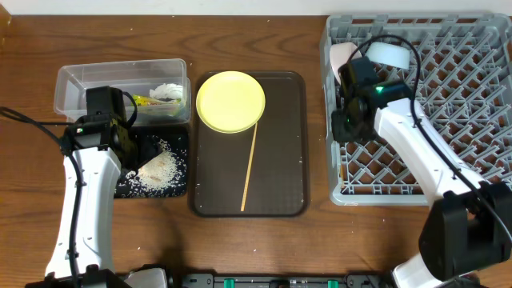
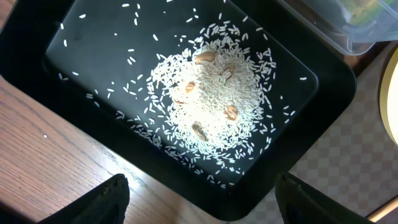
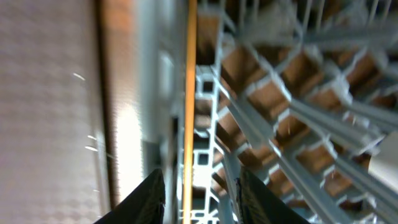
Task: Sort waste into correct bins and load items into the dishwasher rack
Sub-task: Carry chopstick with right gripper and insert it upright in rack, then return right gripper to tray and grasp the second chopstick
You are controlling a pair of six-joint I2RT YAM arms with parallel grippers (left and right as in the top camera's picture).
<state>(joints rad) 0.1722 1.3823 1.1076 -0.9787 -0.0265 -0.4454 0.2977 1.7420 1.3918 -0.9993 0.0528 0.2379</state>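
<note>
Rice grains [image 1: 160, 170] lie heaped in the black tray [image 1: 152, 193], with a few brown bits among them in the left wrist view [image 2: 211, 93]. My left gripper [image 2: 202, 205] is open and empty over the tray's near corner [image 2: 298, 165]; overhead it shows at the tray's left [image 1: 128, 138]. The clear tub [image 1: 120, 76] holds the white tissue [image 1: 168, 90] and the green-yellow wrapper [image 1: 148, 101]. The yellow plate [image 1: 230, 101] and one chopstick [image 1: 249, 168] lie on the brown serving tray [image 1: 288, 160]. My right gripper [image 1: 345, 132] hangs over the grey rack's [image 1: 456, 104] left side. Its jaws [image 3: 199, 199] are apart around a second chopstick [image 3: 189, 93] without touching it.
A pale bowl [image 1: 392, 54] and a small pale cup [image 1: 342, 54] stand in the rack's back left corner. The rack's lattice [image 3: 280, 93] fills the right part of the right wrist view, which is blurred. The tub's corner [image 2: 348, 25] and the plate's edge [image 2: 392, 93] border the left wrist view.
</note>
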